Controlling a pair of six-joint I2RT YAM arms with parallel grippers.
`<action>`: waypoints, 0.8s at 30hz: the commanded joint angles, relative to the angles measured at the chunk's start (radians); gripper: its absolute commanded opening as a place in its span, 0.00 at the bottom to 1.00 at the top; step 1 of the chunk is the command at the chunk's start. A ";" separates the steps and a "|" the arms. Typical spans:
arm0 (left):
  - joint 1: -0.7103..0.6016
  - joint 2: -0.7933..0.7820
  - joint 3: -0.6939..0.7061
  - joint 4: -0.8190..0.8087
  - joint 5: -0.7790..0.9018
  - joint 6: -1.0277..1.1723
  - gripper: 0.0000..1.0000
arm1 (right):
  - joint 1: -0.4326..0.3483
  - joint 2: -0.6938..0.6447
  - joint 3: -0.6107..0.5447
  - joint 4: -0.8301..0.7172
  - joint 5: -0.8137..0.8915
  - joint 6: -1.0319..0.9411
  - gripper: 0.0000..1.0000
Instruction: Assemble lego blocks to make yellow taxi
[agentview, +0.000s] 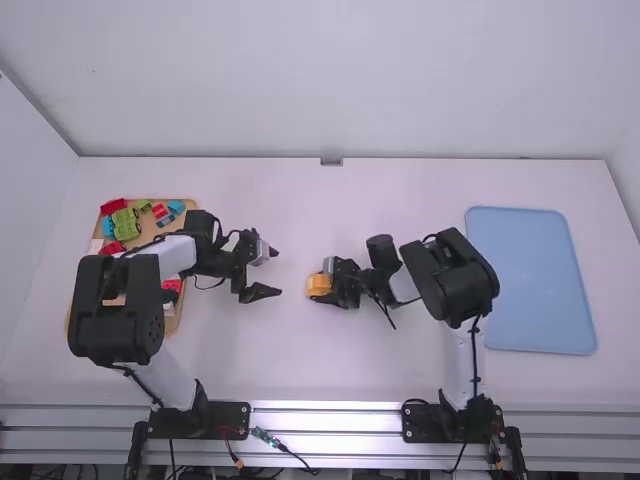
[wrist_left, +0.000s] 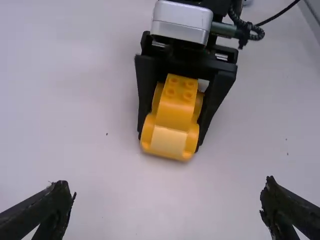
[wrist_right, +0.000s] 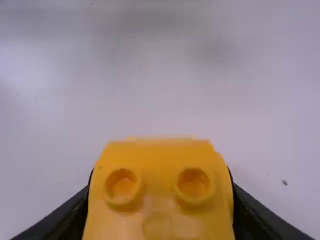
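Note:
My left gripper (agentview: 267, 272) is over the table left of the middle, and in the left wrist view this gripper (wrist_left: 167, 207) stands open with nothing between its fingers. The yellow car body (agentview: 320, 285) is near the table's middle, with studs on its top. My right gripper (agentview: 330, 287) is shut on it from the right; in the left wrist view a black finger lies along each side of the car body (wrist_left: 175, 112). In the right wrist view the car body (wrist_right: 159, 200) sits between the fingers of the right gripper (wrist_right: 160, 200).
A wooden tray (agentview: 95, 223) with several red, green and blue blocks stands at the far left, partly under the left arm. A blue tray (agentview: 532, 280) lies on the right side of the white table (agentview: 330, 360).

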 joint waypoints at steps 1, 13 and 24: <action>0.003 -0.024 -0.009 -0.004 0.040 0.018 0.99 | -0.007 0.015 0.021 -0.019 0.040 0.001 0.43; 0.001 -0.024 -0.009 0.080 0.039 -0.087 0.99 | -0.207 -0.210 -0.052 -0.166 0.155 0.056 0.33; 0.000 -0.024 -0.009 0.447 -0.018 -0.520 0.99 | -0.573 -0.523 -0.119 -0.265 0.616 0.219 0.28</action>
